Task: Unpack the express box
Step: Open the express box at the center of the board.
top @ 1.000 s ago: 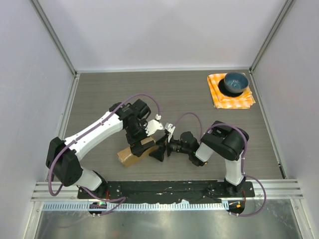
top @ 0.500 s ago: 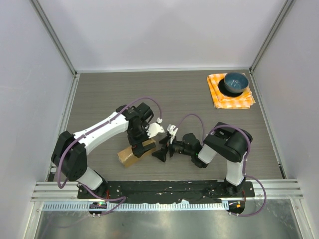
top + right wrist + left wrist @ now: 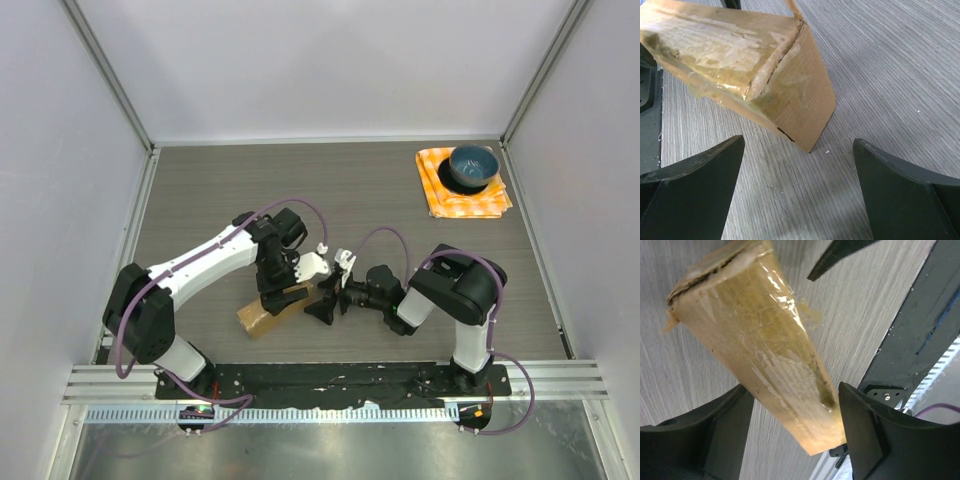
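The express box (image 3: 258, 316) is a brown taped carton lying on the table just in front of the arm bases. My left gripper (image 3: 284, 290) reaches down over its right half. In the left wrist view the express box (image 3: 765, 340) runs between the two black fingers, and the left gripper (image 3: 790, 387) is still closing on it. My right gripper (image 3: 322, 300) lies low on the table just right of the carton. In the right wrist view a taped corner of the express box (image 3: 740, 45) lies ahead of the right gripper (image 3: 797, 142), which stands open and empty.
A blue bowl (image 3: 472, 165) sits on an orange checked cloth (image 3: 490, 203) at the far right corner. The black base rail (image 3: 340, 378) runs along the near edge, close behind the carton. Grey walls enclose the table on three sides.
My left gripper has come down over the carton and its jaws have begun to close on its sides. The right arm has shifted slightly away from the carton, still open.
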Tool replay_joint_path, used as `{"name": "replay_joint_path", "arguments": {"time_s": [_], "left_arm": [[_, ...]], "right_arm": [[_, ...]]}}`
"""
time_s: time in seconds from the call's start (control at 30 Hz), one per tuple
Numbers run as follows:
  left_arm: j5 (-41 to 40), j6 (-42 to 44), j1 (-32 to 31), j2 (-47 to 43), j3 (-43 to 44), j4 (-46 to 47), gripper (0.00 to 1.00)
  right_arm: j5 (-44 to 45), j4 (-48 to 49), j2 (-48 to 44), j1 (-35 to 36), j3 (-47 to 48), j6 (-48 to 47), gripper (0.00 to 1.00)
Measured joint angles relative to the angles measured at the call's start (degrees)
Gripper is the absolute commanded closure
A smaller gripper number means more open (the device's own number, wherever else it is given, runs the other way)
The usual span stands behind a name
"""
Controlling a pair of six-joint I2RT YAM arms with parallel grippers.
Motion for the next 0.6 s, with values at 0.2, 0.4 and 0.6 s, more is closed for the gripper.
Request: {"name": "replay_joint_path", "arguments": {"time_s": [0.2,0.4,0.6], "left_arm": [[5.07,6.21,0.0,-3.04,-0.24,-3.17,0.31],[8.61,11.08,-0.07,-10.14,-0.42,-6.51,0.07],[9.25,8.96,-0.07,-7.21,-0.42,-7.5,0.0]], "right_arm": [[-2.51,-0.55,-2.43,-0.46,-0.26,0.94,0.04],[-5.44,-0.22,-6.67,-0.5,-0.46,1.77,0.04],[-7.13,-0.17,-6.99,-0.5,-1.03,1.75,0.04]]}}
